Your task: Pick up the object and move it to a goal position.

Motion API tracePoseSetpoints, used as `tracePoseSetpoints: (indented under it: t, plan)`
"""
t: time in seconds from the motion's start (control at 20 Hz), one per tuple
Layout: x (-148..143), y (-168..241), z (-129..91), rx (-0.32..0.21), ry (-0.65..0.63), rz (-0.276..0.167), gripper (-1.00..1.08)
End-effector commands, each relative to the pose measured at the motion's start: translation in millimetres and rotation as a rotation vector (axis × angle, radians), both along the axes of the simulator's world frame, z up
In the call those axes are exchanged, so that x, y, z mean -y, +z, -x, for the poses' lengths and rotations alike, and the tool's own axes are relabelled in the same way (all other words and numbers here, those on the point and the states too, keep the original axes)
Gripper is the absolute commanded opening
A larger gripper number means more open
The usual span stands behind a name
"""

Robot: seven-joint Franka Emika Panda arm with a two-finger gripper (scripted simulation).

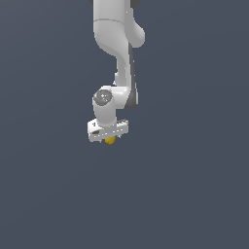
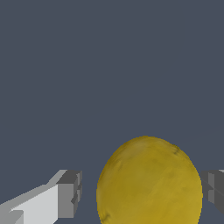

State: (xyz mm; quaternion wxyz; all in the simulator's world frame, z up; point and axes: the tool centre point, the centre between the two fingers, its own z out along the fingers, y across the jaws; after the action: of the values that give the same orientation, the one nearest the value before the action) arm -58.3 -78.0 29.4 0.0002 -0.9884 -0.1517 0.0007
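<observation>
On my exterior view I see the white Panda arm (image 1: 119,44) coming down from the top of the frame, bending at a rounded wrist joint with a grey cap, and ending in the gripper (image 1: 110,141), whose flat white body is slightly tilted, higher toward the exterior view's right. Just beneath that body a small yellow-orange lemon (image 1: 110,140) peeks out, sitting right at the fingers; only its lower part shows, and it looks much smaller than the gripper above it. Everything around is a plain dark blue-grey ground, and from here I cannot tell whether the lemon rests on a surface or hangs clear of it. Switching to my wrist view, the lemon (image 2: 149,181) fills a large share of the picture, a bumpy yellow oval with faint darker flecks, cut off at the picture's edge. One grey-tipped finger (image 2: 65,197) on a white body stands to one side of it with a visible gap of background between pad and fruit; the other finger (image 2: 213,188) shows only as a sliver at the far edge, close against the lemon's flank, though I cannot tell whether it touches. So the jaws stand apart, wider than the lemon, bracketing it without clamping it. The lemon lies between them, nearer the second finger.
</observation>
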Motion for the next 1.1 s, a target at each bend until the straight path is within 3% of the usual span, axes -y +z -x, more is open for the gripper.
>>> tracePoseSetpoints:
  t: [0.0,0.65,1.05]
  plan:
    - [0,-1,-1,0.001,0.000,0.000,-1.00]
    - [-1,2,-1,0.002,0.000,0.001,-1.00]
    - [-21,34,-6,0.002,0.000,0.001,-1.00]
